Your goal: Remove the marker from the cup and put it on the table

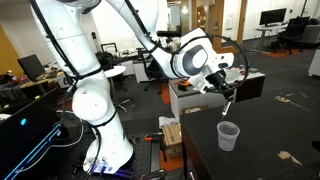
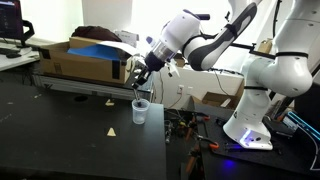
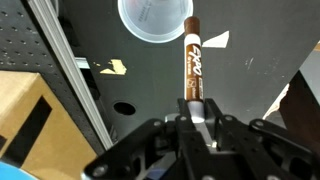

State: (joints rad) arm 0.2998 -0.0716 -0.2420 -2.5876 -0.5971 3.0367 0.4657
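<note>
Brown marker [image 3: 192, 65] gripped between the fingers [image 3: 215, 135], seemingly just above the cup [image 3: 155, 18].

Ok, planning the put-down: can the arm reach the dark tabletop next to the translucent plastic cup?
Probably yes. The gripper, jaws shut on the brown Expo marker, hangs above the translucent plastic cup, and bare black tabletop lies beside it.

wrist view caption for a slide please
The brown marker clamped in the fingers over the dark table, empty cup near its tip.
</note>
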